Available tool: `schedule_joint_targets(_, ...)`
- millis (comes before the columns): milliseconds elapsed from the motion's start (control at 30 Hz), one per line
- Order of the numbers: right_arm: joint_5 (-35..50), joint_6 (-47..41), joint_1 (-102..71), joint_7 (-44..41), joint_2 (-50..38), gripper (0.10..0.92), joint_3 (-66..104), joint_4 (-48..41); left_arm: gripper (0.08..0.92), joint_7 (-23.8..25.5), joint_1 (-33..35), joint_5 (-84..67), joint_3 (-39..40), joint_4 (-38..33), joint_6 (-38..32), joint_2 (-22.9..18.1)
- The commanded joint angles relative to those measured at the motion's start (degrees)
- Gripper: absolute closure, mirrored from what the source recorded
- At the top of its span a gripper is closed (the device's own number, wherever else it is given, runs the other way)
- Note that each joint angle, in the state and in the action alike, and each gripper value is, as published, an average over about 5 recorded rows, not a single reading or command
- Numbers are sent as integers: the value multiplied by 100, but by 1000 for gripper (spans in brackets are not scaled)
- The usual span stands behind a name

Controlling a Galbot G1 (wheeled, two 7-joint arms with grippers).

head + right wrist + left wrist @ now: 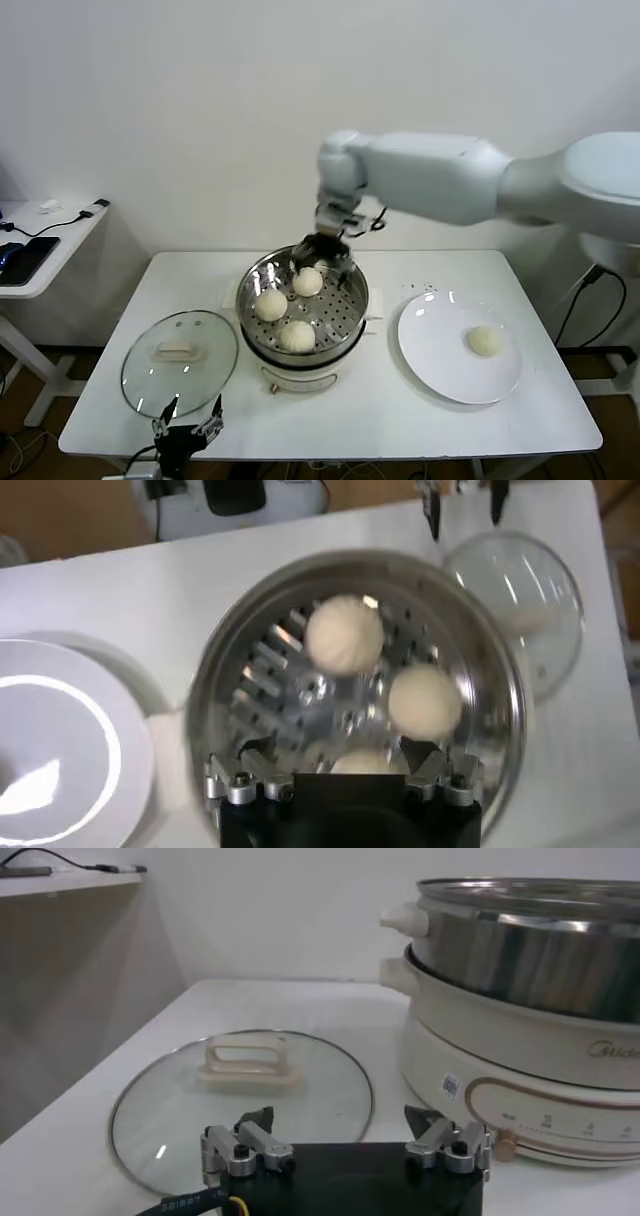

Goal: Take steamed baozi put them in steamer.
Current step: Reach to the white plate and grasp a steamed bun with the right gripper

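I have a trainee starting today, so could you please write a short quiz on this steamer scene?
1. How many baozi lie in the steamer?
2. True or false: the plate is empty.
3. Which end effector is over the steamer: A left, B right?

Key: 1. Three. 2. False; one baozi lies on it. 3. B, jaws open over the far baozi.

Shiny perforated steel steamer (345, 300), pleated matt baozi (271, 305), glass lid (180, 362)
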Motion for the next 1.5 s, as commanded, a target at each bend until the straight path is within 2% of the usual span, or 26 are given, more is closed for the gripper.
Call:
schedule_joint_targets(33,748,-2072,997,220,-2003,203,-1299,543,177,5,-2,-1,11,-12,-20,13)
schedule_joint_targets(167,799,-2967,827,411,-2931,203,-1803,1090,177,16,-40,-4,11,7,-34,2)
schedule_joint_targets(267,810,-3305,454,548,-3414,202,-1906,1298,177,26,-53,-23,-2,-4,-56,-3)
schedule_joint_targets(500,87,-3605,-1289,827,-3996,203,-643,997,177,31,-75,-56,-36,23,-89,-37)
schedule_joint_targets(633,-264,-3663,-2166,906,-3916,202,213,555,177,27,-57,-51,-44,57,-104,-44)
schedule_joint_targets(967,-773,-3609,-3143,893,-3348,202,1083,-363,177,23,10,-25,-45,68,-111,-76)
schedule_joint_targets(1500,-1149,-3614,-3883,1159,-2913,203,1937,-867,177,8,-8,-20,-36,146,-117,-74)
